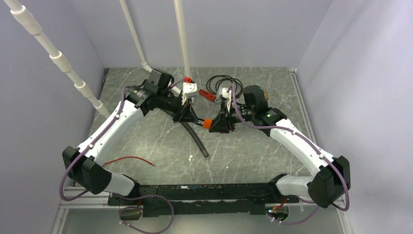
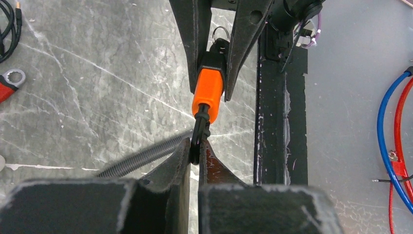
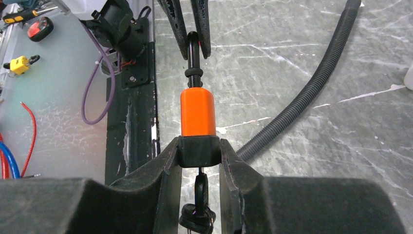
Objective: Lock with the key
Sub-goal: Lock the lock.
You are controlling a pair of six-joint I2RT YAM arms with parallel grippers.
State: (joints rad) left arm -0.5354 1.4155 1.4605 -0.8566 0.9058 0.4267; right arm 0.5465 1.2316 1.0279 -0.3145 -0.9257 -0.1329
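Observation:
An orange padlock (image 3: 197, 113) with a black base and black shackle hangs in the air between both grippers. My right gripper (image 3: 199, 151) is shut on the lock's black base (image 3: 198, 151). A black key (image 3: 200, 192) sticks in the base, with a second key on its ring hanging between the fingers. My left gripper (image 2: 197, 151) is shut on the black shackle (image 2: 200, 131). In the top view the lock (image 1: 208, 123) sits between the left gripper (image 1: 194, 118) and right gripper (image 1: 217, 123), above mid-table.
A black corrugated hose (image 1: 196, 140) lies on the marble table (image 1: 253, 151) under the lock. A coiled black cable (image 1: 223, 84), a red-handled tool (image 1: 208, 95) and a white fitting (image 1: 189, 89) lie at the back. A red wire (image 1: 129, 160) lies front left.

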